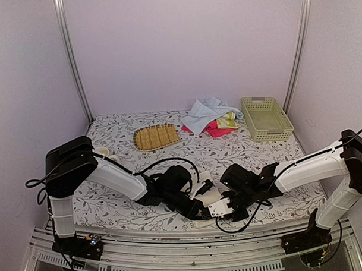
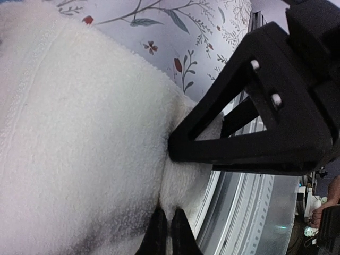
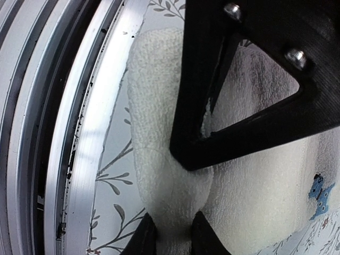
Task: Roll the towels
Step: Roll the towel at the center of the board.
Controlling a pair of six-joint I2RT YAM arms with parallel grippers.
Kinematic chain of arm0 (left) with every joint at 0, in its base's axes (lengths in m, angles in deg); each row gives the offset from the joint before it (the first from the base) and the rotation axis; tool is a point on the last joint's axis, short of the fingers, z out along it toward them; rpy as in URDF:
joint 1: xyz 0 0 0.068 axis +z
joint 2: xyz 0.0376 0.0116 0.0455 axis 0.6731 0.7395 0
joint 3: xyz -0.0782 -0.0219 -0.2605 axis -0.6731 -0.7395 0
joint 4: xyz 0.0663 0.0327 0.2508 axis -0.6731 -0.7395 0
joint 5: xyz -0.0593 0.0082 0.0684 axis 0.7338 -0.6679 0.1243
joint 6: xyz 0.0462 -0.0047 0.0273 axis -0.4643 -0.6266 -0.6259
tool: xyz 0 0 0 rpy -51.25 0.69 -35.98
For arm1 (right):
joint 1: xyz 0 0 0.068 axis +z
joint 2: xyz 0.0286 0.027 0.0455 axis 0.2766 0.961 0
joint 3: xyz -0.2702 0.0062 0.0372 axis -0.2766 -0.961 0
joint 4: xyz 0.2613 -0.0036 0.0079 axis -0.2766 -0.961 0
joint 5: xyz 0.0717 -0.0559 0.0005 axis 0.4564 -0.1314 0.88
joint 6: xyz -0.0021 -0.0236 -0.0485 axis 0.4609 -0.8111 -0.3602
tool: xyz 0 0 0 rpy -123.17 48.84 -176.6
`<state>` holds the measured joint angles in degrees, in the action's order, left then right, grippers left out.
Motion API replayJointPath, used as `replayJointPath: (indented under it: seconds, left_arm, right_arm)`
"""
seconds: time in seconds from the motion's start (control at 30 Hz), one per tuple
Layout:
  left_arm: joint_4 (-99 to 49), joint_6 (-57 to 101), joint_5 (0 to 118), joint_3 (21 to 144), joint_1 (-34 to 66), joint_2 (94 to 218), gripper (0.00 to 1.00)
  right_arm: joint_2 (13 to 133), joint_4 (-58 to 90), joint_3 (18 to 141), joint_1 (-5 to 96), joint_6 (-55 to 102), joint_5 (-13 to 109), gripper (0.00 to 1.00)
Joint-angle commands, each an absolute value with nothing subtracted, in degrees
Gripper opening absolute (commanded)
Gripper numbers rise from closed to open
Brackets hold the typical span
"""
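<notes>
The cream-white towel (image 1: 210, 196) lies bunched at the table's front edge between my two grippers. My left gripper (image 1: 197, 211) is shut on a fold of it; in the left wrist view the towel (image 2: 79, 149) fills the left side and the gripper (image 2: 172, 194) pinches its edge. My right gripper (image 1: 229, 209) is closing on another fold (image 3: 170, 175) in the right wrist view (image 3: 178, 186); a small blue printed mark (image 3: 317, 196) shows there. The light blue towel (image 1: 203, 111), pink towel (image 1: 214, 129) and yellow-green towel (image 1: 228, 118) lie heaped at the back.
A tan slatted mat (image 1: 156, 137) lies at back centre-left. A pale green lattice basket (image 1: 266, 118) stands at back right. The metal front rail (image 3: 79, 133) runs right beside both grippers. Side posts and walls enclose the floral tablecloth (image 1: 247, 151).
</notes>
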<state>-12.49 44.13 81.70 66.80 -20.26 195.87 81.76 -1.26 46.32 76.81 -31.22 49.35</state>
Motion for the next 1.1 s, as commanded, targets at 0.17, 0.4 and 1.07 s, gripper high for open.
replayJointPath:
  seconds: [0.17, 0.4, 1.07]
  left_arm:
    - [-13.11, 39.58, 69.63, 56.28, -20.73, 182.96, 0.18]
    - [-13.22, 32.13, 43.59, 46.86, -32.12, 169.21, 0.24]
    - [-20.68, 9.32, 15.30, 64.96, -47.67, 187.72, 0.39]
  right_arm:
    - [85.16, -11.25, 47.57, 77.23, -32.42, 55.14, 0.09]
    - [91.59, -21.39, 56.56, 74.73, -31.88, 65.93, 0.06]
    - [115.21, -42.62, 77.40, 65.02, -39.03, 77.57, 0.06]
